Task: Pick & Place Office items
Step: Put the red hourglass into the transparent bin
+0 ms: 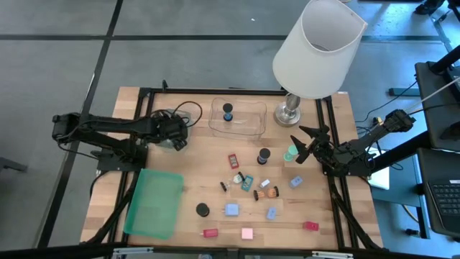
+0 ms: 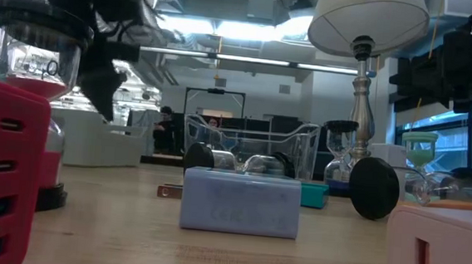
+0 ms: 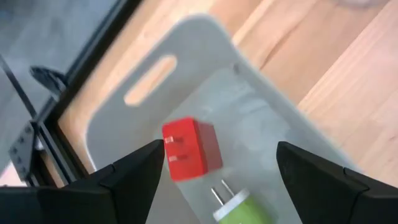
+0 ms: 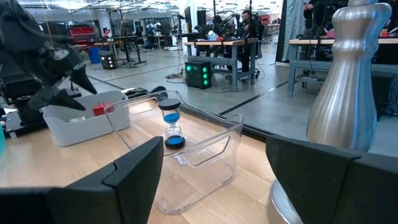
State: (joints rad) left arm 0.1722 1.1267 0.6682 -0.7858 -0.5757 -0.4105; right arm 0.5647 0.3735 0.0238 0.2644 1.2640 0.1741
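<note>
The office items lie scattered on the wooden table: a red block (image 1: pixel 233 160), a dark cylinder (image 1: pixel 264 155), blue blocks (image 1: pixel 231 209), a pink block (image 1: pixel 247 233) and others. My left gripper (image 1: pixel 175 137) hangs open over a pale grey tray (image 3: pixel 124 118). In that tray lie a red plug block (image 3: pixel 189 149) and a green plug piece (image 3: pixel 239 208), seen between the fingers (image 3: pixel 219 152). My right gripper (image 1: pixel 298 147) is open near the table's right edge, beside a green-topped hourglass (image 1: pixel 291 153). It faces a clear tray (image 4: pixel 199 155) in which a blue hourglass (image 4: pixel 170 121) stands.
A white-shaded lamp (image 1: pixel 316 50) stands on its metal base (image 1: pixel 290 111) at the far right, close to my right gripper. The clear tray (image 1: pixel 237 119) sits at the far middle. A green tray (image 1: pixel 153 201) lies near left. Cables (image 1: pixel 188 111) coil by the left gripper.
</note>
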